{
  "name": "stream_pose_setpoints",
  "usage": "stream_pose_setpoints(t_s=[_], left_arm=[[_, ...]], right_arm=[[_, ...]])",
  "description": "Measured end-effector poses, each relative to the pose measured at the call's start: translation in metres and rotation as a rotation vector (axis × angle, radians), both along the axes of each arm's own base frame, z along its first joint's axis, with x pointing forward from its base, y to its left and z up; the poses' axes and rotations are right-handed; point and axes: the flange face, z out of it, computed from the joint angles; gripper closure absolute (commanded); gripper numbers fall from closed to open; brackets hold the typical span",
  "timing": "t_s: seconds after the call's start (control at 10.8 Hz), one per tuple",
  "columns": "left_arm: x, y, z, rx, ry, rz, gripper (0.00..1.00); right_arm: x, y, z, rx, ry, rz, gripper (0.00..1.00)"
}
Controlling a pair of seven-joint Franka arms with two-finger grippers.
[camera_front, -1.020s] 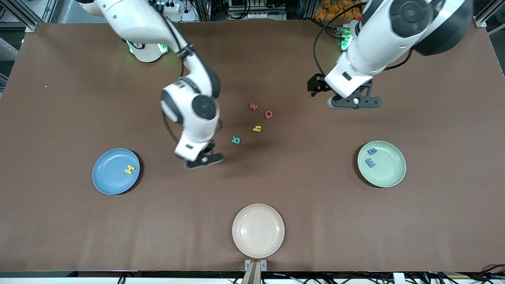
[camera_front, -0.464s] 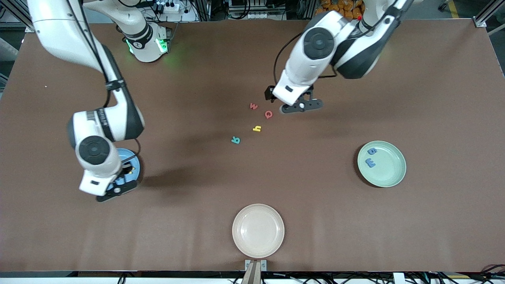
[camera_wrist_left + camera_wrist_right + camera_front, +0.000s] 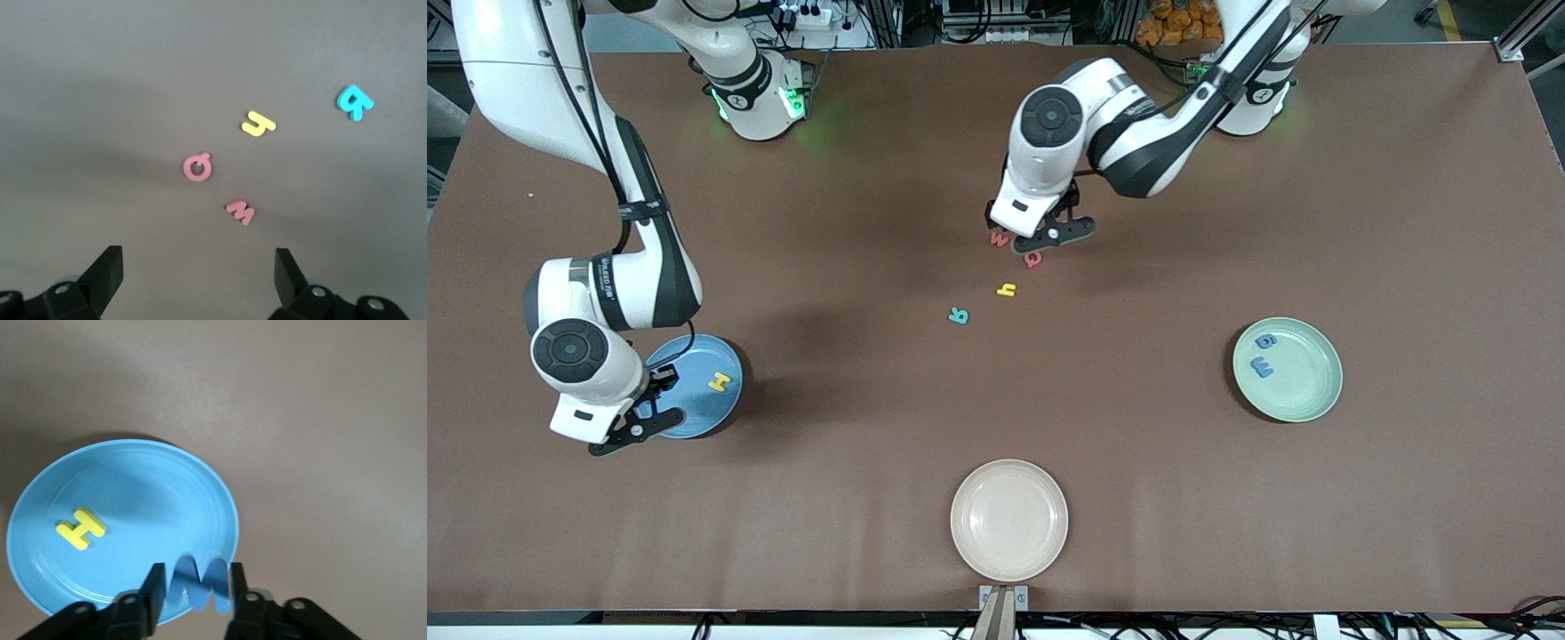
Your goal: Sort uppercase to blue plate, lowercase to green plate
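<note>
My right gripper (image 3: 651, 398) hangs over the blue plate's (image 3: 694, 356) rim and is shut on the blue W (image 3: 197, 583). The yellow H (image 3: 719, 382) lies in that plate, also in the right wrist view (image 3: 81, 528). My left gripper (image 3: 1036, 229) is open and empty, high over the red w (image 3: 999, 239) and red Q (image 3: 1032, 259). The yellow h (image 3: 1006, 290) and teal R (image 3: 958, 315) lie nearer the front camera. The left wrist view shows the Q (image 3: 197, 167), w (image 3: 240, 212), h (image 3: 257, 124) and R (image 3: 354, 101). The blue g (image 3: 1266, 340) and blue m (image 3: 1262, 366) lie in the green plate (image 3: 1307, 400).
A cream plate (image 3: 1009, 520) sits near the table's front edge, at the middle. The blue plate is toward the right arm's end and the green plate toward the left arm's end. Brown tabletop lies between them.
My right arm swung from the table's middle to the blue plate, carrying the W. My left arm moved from its end of the table to over the red w and Q.
</note>
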Motion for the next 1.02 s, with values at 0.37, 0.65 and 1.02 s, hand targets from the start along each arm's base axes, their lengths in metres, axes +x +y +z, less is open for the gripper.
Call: stream_pose_setpoints(t_s=[0.37,0.65,1.02], left_arm=[[-0.029,-0.028,-0.047,0.046,-0.067,-0.143,0.05],[-0.036,-0.032,-0.070,0.080,-0.039,0.002,0.08],[-0.036,-0.035,-0.087,0.126,-0.017,0.278,0.13]], right_arm=[[-0.001,0.006,-0.002,0.026,0.004,-0.013,0.00],[-0.001,0.006,-0.003,0.030,0.003,-0.022,0.00],[-0.001,0.008,-0.003,0.032,-0.001,-0.035,0.00]])
